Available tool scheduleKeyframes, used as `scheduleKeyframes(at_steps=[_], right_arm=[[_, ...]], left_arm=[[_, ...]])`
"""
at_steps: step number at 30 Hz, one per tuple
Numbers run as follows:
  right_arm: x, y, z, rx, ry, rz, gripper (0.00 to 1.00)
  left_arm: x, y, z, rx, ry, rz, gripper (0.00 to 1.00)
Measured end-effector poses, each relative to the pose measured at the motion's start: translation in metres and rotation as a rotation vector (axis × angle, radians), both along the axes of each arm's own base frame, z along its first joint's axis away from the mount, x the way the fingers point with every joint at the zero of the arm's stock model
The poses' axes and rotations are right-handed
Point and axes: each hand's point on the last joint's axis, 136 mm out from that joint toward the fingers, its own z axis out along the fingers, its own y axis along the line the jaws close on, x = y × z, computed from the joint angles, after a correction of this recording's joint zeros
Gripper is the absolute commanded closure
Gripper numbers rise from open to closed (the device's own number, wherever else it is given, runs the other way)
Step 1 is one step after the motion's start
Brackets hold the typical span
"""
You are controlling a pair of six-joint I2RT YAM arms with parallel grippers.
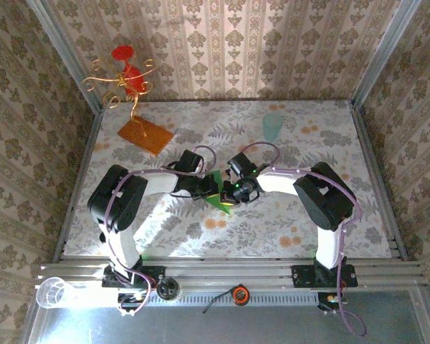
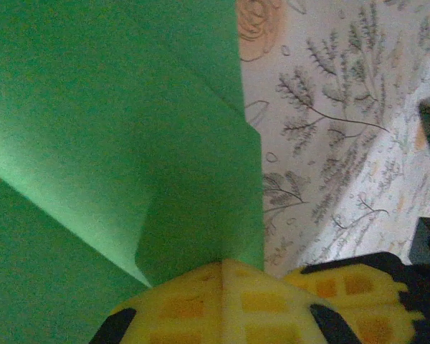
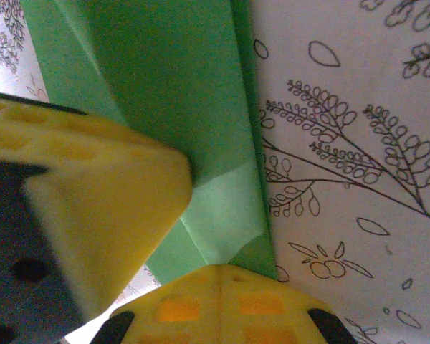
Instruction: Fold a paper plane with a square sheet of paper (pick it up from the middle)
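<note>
Centrally, the green paper plane (image 1: 219,201) at the middle of the floral table (image 1: 287,233), left gripper (image 1: 208,189) clamped shut on its left side, right gripper (image 1: 238,192) pinched closed on its right side, creases visible.

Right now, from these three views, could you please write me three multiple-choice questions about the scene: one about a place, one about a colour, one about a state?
1. Where on the table does the orange-brown board lie?
A. far left part
B. near right corner
C. under the paper

2. What colour is the paper plane?
A. red
B. green
C. white

3. How do the left claw and the right claw stand?
A. both wide open
B. both shut on the paper plane
C. one open, one shut

Answers:
1 A: it lies far left, apart from both arms.
2 B: it is green in every view.
3 B: the paper runs into each closed claw.
</note>
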Motion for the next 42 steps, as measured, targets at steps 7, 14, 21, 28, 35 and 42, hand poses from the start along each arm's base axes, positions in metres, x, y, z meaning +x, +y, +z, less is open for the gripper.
scheduleKeyframes(at_steps=[7,14,21,28,35,42], right_arm=[[-0.001,0.000,-0.001,-0.001,0.002,0.001,1.00],[-0.004,-0.004,-0.004,0.012,-0.001,0.015,1.00],[-0.004,-0.005,-0.005,0.030,-0.024,0.028,1.00],[-0.007,-0.007,-0.005,0.034,-0.023,0.041,1.00],[-0.007,-0.007,-0.005,0.036,-0.023,0.041,1.00],[-0.007,-0.007,-0.005,0.036,-0.022,0.041,1.00]], left_arm=[[0.003,0.001,-0.002,0.004,0.011,0.005,0.99],[0.004,0.002,-0.002,0.020,0.019,0.011,0.99],[0.020,0.009,-0.001,0.057,0.019,0.049,0.98],[0.055,0.021,0.006,0.077,-0.035,0.112,0.98],[0.066,0.026,-0.001,0.082,-0.034,0.119,0.98],[0.067,0.027,-0.001,0.066,-0.038,0.102,0.98]])
